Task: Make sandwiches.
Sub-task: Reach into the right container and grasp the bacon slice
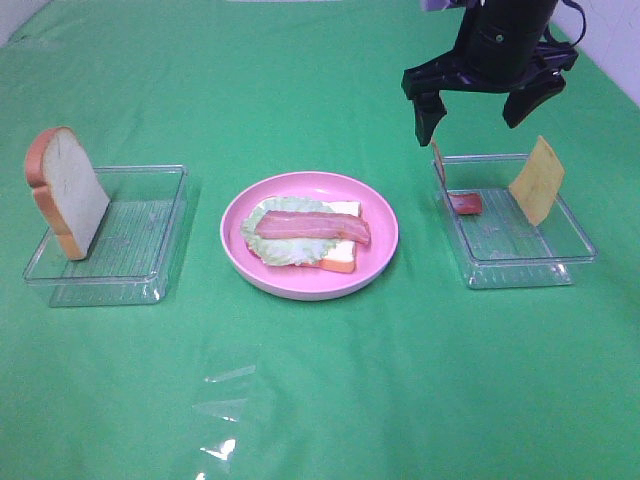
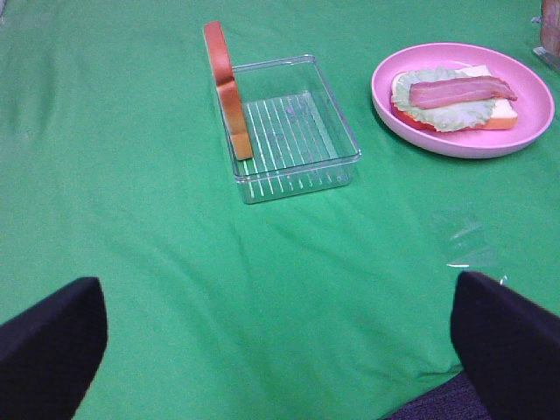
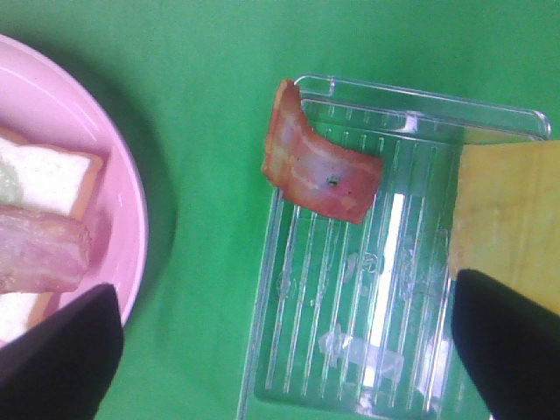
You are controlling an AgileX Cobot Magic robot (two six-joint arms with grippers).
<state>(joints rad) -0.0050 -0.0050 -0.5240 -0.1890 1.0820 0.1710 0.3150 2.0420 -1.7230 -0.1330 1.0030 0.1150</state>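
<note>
Nearest, the left tool point(image 2: 276, 302) stands wide and empty over the green surface point(image 1: 320, 400), then the layered sandwich point(image 1: 310, 232) lies on the pink plate point(image 1: 300, 288) between a left tray point(image 1: 140, 262) propping a bread slice point(image 1: 70, 195) and a right tray point(image 1: 520, 266) holding a bacon strip point(image 1: 465, 203) and a cheese square point(image 1: 537, 180), under the wide, empty right tool point(image 1: 475, 125).

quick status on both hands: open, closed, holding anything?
Left hand: open, holding nothing.
Right hand: open, holding nothing, over the clear plastic tray.

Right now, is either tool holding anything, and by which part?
Nothing is held. The left tool stands open over the green cloth; the right tool hangs open above the tray with bacon and cheese.
</note>
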